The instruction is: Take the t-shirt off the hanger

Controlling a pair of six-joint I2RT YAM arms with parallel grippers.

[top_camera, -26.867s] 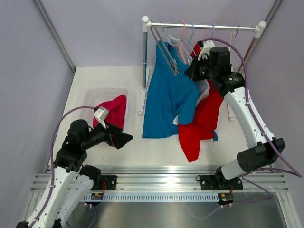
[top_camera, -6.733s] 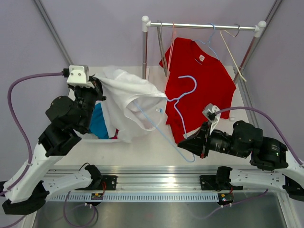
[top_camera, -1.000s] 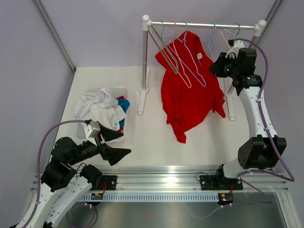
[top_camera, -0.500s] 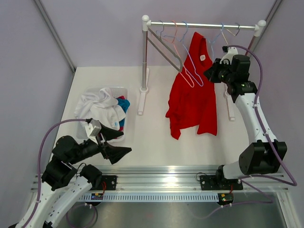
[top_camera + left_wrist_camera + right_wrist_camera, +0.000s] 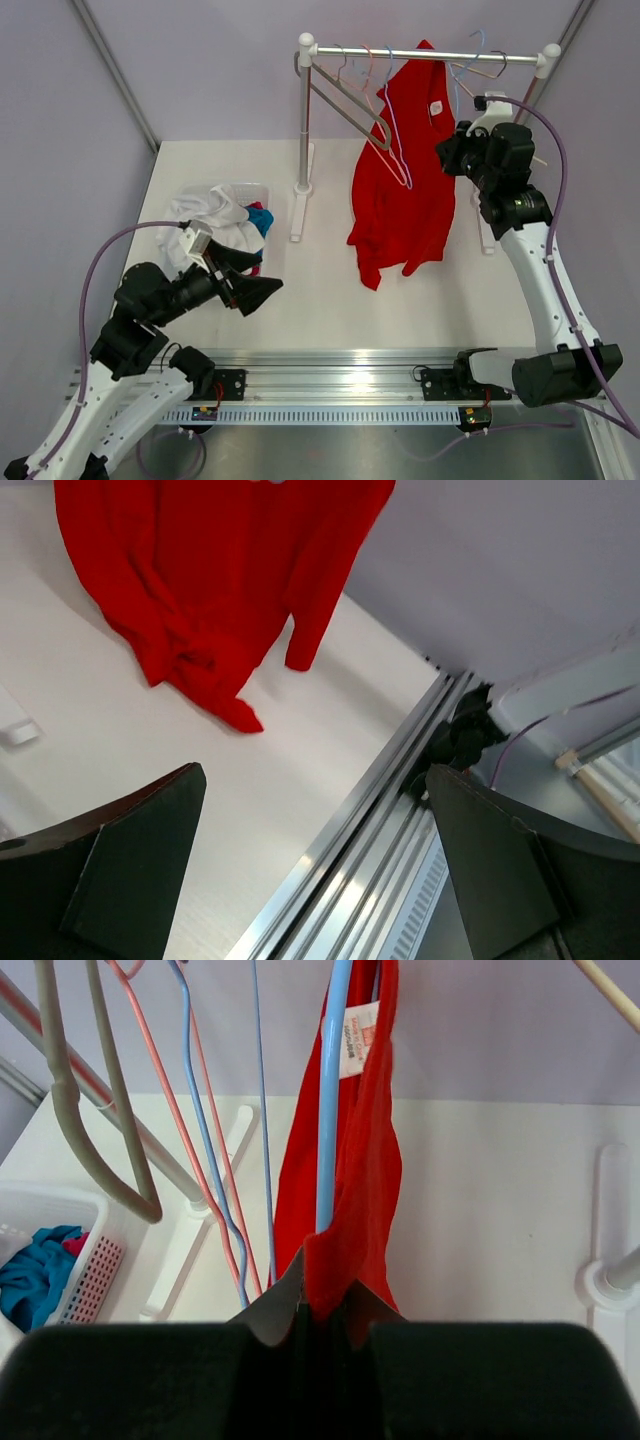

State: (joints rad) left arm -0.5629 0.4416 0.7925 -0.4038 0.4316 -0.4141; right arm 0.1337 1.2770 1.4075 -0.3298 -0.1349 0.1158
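A red t-shirt (image 5: pixel 400 170) hangs on a light blue hanger (image 5: pixel 333 1100) lifted off the rail (image 5: pixel 430 54). My right gripper (image 5: pixel 450 155) is shut on the shirt's fabric (image 5: pixel 355 1250) and the blue hanger at the shirt's right shoulder, just under the rail. The shirt's white label (image 5: pixel 356 1040) shows above the fingers. My left gripper (image 5: pixel 258 290) is open and empty, high over the table's left side, well away from the shirt. The shirt's lower part shows in the left wrist view (image 5: pixel 210 590).
Several empty hangers, grey (image 5: pixel 345 105), pink and blue (image 5: pixel 390 120), hang on the rail left of the shirt. The rack's white post (image 5: pixel 303 120) stands at centre. A clear bin (image 5: pixel 225 225) at left holds white, blue and red clothes. A metal rail (image 5: pixel 340 365) runs along the front edge.
My right gripper has lifted the shirt and hanger up off the rail and shifted slightly right. My left gripper has moved a little up and right.
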